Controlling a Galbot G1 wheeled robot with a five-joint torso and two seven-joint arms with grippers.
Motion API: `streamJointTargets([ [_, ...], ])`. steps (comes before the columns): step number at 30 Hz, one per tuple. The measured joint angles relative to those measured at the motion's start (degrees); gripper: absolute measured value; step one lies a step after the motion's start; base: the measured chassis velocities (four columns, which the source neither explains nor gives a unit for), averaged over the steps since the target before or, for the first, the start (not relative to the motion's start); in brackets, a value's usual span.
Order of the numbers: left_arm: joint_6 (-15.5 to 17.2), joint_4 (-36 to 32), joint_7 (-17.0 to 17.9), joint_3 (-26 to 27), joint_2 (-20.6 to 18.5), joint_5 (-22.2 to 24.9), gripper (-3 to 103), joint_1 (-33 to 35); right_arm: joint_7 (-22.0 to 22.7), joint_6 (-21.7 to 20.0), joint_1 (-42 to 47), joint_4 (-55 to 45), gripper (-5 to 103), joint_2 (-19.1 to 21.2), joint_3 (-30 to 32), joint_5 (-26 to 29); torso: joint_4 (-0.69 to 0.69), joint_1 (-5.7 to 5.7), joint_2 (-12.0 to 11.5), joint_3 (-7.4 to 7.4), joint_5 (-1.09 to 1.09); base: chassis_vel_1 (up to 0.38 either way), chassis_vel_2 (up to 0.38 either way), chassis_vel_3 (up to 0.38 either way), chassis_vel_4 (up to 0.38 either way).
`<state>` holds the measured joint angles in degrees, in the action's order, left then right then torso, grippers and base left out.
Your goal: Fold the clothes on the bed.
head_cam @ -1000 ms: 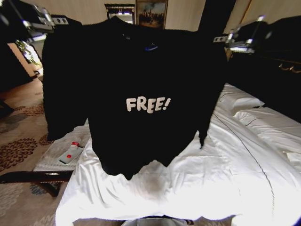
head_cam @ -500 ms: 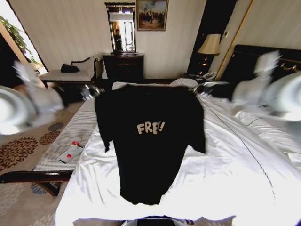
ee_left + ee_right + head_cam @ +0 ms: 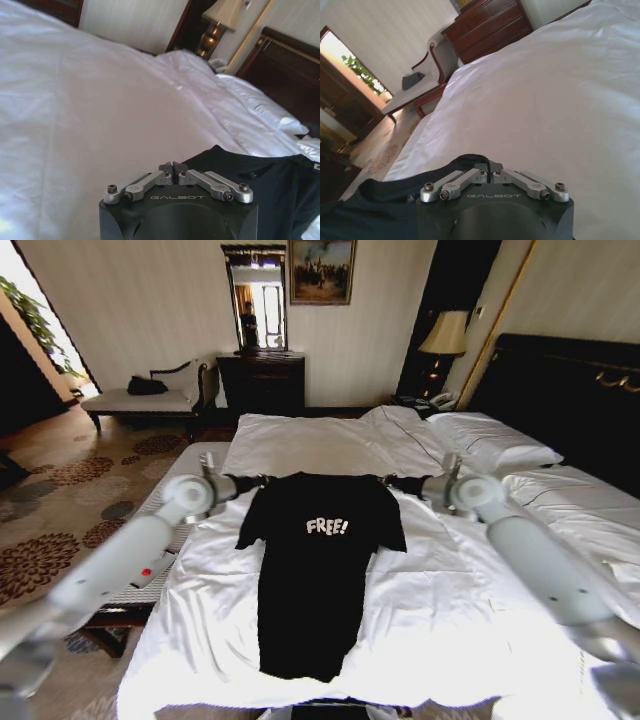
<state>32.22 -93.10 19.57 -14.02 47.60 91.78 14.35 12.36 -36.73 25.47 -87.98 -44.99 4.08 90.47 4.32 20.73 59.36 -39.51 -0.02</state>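
Fingers of the left gripper (image 3: 173,167) and right gripper (image 3: 487,171) are clenched on the shoulders of the black short-sleeved T-shirt (image 3: 315,570), which is being lowered, lettering up, onto the white-sheeted double bed (image 3: 470,610). Spreading is still under way; no fold yet.

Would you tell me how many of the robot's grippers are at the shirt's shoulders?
2: the left gripper at one shoulder of the black T-shirt, the right gripper at the other; both shut.
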Motion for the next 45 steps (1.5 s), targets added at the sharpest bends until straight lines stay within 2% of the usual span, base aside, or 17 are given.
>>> streamJointTargets([
  [1,-0.02,2.50,-0.40,-0.79,2.26,-1.22,1,-0.42,-1.30,0.71,-0.74,2.92,0,-1.51,-0.98,-2.06,-0.01,-0.01,0.00,0.00,-0.01,0.000,0.000,0.000,0.000],
  [3,-0.04,3.70,-0.58,-1.18,3.37,-1.79,1,-0.68,-1.93,1.05,-1.18,4.24,0,-2.15,-1.46,-3.01,-0.01,-0.01,0.00,0.00,0.00,0.000,0.000,0.000,0.000],
  [4,-0.11,7.19,-1.18,-2.25,6.44,-3.14,1,-1.45,-3.49,2.00,-2.56,7.74,0,-3.78,-2.90,-5.47,0.01,-0.01,0.01,0.00,0.00,0.000,0.000,0.000,0.000],
  [7,-0.14,13.72,-2.79,-3.73,11.27,-6.17,1,-2.75,-6.20,3.67,-5.73,14.92,0,-6.90,-5.57,-9.10,0.03,0.00,0.01,0.00,0.00,0.000,0.000,0.000,0.000],
  [8,-0.14,13.72,-2.79,-3.73,11.27,-6.17,1,-2.75,-6.20,3.67,-5.73,14.92,0,-6.90,-5.57,-9.10,0.03,0.00,0.01,0.00,0.00,0.000,0.000,0.000,0.000],
  [10,-0.33,21.74,-4.68,-4.31,15.34,-9.35,1,-4.01,-9.11,5.60,-8.92,22.65,0,-9.66,-7.94,-12.66,0.01,-0.01,0.00,0.00,0.00,0.000,0.000,0.000,0.000],
  [12,-0.36,23.07,-4.87,-4.32,15.95,-9.85,1,-4.21,-9.49,5.89,-9.43,23.93,0,-10.08,-8.29,-13.15,0.01,0.00,0.00,0.00,-0.01,0.000,0.000,0.000,0.000],
  [15,-1.01,34.24,-8.06,-3.89,21.61,-13.97,1,-6.43,-12.01,8.12,-13.29,33.97,0,-14.33,-9.91,-16.51,0.00,0.00,0.00,-0.01,-0.01,0.000,0.000,0.000,0.000],
  [17,-1.08,35.07,-8.32,-3.84,22.06,-14.28,1,-6.63,-12.24,8.36,-13.65,34.87,0,-14.82,-10.00,-16.88,0.00,0.00,0.00,-0.01,-0.01,0.000,0.000,0.000,0.000],
  [21,-2.33,45.37,-12.15,-3.54,27.73,-18.11,1,-10.21,-14.26,11.11,-16.78,43.81,0,-21.02,-10.54,-20.50,0.04,-0.01,0.00,0.00,-0.01,0.000,0.000,0.000,0.000],
  [23,-2.49,46.62,-12.63,-3.54,28.34,-18.58,1,-10.82,-14.45,11.72,-17.25,45.17,0,-22.13,-10.59,-21.11,0.05,-0.01,0.00,0.01,-0.02,0.000,0.000,0.000,0.000],
  [26,-2.68,49.60,-13.81,-4.11,29.14,-19.81,1,-12.74,-15.34,14.06,-18.92,50.10,0,-26.27,-10.64,-23.98,-0.01,-0.01,0.00,0.00,-0.02,0.000,0.000,0.000,0.000],
  [31,-2.97,52.20,-14.22,-3.62,29.94,-21.25,1,-13.86,-15.70,15.49,-20.76,53.91,0,-28.70,-10.13,-25.20,-0.03,-0.02,0.01,0.01,-0.03,0.000,0.000,0.000,0.000],
  [33,-3.04,52.73,-14.30,-3.44,30.24,-21.55,1,-14.05,-15.71,15.65,-20.91,54.22,0,-28.85,-10.03,-25.29,-0.02,-0.02,0.01,0.01,-0.03,0.000,0.000,0.000,0.000],
  [36,-3.74,56.41,-15.47,-2.04,32.48,-23.97,1,-15.17,-15.72,16.66,-21.23,55.06,0,-29.13,-9.66,-25.87,0.04,-0.01,0.02,0.01,-0.02,0.000,0.000,0.000,0.000],
  [40,-5.03,60.74,-17.00,-0.14,35.44,-27.38,1,-16.20,-15.46,17.86,-21.22,55.52,0,-28.92,-9.12,-26.83,0.05,-0.01,0.01,0.01,-0.01,0.000,0.000,0.000,0.000],
  [45,-6.37,64.46,-17.97,1.46,37.68,-31.23,1,-16.93,-15.43,19.29,-21.05,55.84,0,-28.76,-8.25,-27.72,0.00,-0.01,0.01,0.01,-0.01,0.000,0.000,0.000,0.000],
])
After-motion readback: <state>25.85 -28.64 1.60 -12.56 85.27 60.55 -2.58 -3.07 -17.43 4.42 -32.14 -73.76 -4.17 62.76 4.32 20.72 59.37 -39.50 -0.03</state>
